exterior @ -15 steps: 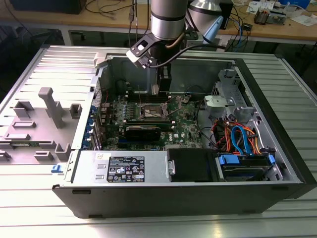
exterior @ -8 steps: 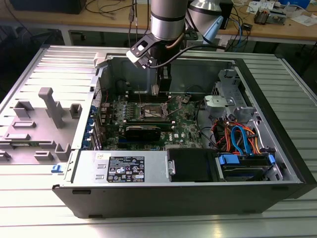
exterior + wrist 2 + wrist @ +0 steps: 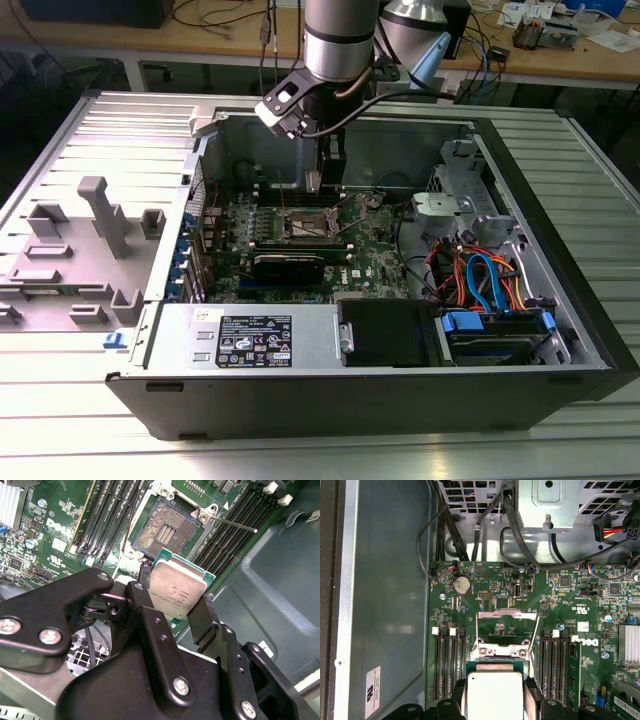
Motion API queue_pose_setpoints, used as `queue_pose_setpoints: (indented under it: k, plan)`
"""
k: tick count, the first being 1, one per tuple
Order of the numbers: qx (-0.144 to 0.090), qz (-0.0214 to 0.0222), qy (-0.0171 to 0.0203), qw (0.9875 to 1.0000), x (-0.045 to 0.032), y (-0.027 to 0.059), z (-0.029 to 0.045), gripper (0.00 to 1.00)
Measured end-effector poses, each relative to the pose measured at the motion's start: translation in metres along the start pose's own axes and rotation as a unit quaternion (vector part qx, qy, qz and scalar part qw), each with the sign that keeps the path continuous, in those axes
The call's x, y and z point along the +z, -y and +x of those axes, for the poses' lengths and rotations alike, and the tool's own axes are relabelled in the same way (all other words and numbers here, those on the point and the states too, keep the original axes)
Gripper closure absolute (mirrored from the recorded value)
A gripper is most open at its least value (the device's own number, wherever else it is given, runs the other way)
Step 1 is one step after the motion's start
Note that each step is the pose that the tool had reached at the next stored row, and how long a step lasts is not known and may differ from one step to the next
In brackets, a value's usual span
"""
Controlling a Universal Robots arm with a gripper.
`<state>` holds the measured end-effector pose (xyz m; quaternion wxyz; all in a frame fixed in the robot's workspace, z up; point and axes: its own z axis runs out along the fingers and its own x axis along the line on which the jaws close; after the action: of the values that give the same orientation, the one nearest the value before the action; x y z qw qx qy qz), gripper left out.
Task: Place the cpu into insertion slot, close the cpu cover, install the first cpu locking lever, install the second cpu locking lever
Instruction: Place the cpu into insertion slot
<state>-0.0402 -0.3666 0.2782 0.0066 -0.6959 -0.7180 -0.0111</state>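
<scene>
On the ribbed metal tabletop (image 3: pixel 60 440), inside the open computer case (image 3: pixel 330 405), low over the green board (image 3: pixel 385 250). By the look of things, at the first step: bringing the cpu (image 3: pixel 181 582) to the insertion slot (image 3: pixel 167 529), with nothing yet seated. Hovering near the socket with the gripper (image 3: pixel 176 596), jaws clenched on two opposite edges of the chip, silvery top turned toward the lens in both wrist views. Close by the chip but apart from it, the slot itself, bare, pin field uncovered. Beside that, the cpu cover (image 3: pixel 507 613) swung up out of the way, and a thin locking lever (image 3: pixel 235 525) released, sticking out to one side. Calls, judging from this, for squaring the chip's edges to the socket rim, then lowering flat and gently, never sliding across those fine pins.
</scene>
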Motion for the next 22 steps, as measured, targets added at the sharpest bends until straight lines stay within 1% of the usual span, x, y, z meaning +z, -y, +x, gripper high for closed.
queue_pose_setpoints:
  k: [1, 2, 3, 11, 16, 22]
  plan:
    - [0.0, 0.0, 0.0, 1.0, 0.0014, 0.0001, 0.0, 0.45]
    - [0.004, -0.0001, 0.0001, 1.0, 0.0056, 0.0003, -0.0002, 0.45]
    - [0.006, -0.0001, 0.0001, 1.0, 0.0113, 0.0026, -0.0002, 0.45]
    - [0.009, -0.0002, 0.0001, 1.0, 0.0228, 0.0089, -0.0005, 0.45]
    - [0.009, -0.0002, 0.0001, 1.0, 0.0258, 0.0114, -0.0008, 0.45]
    - [0.009, -0.0002, 0.0001, 1.0, 0.0266, 0.0115, -0.0008, 0.45]
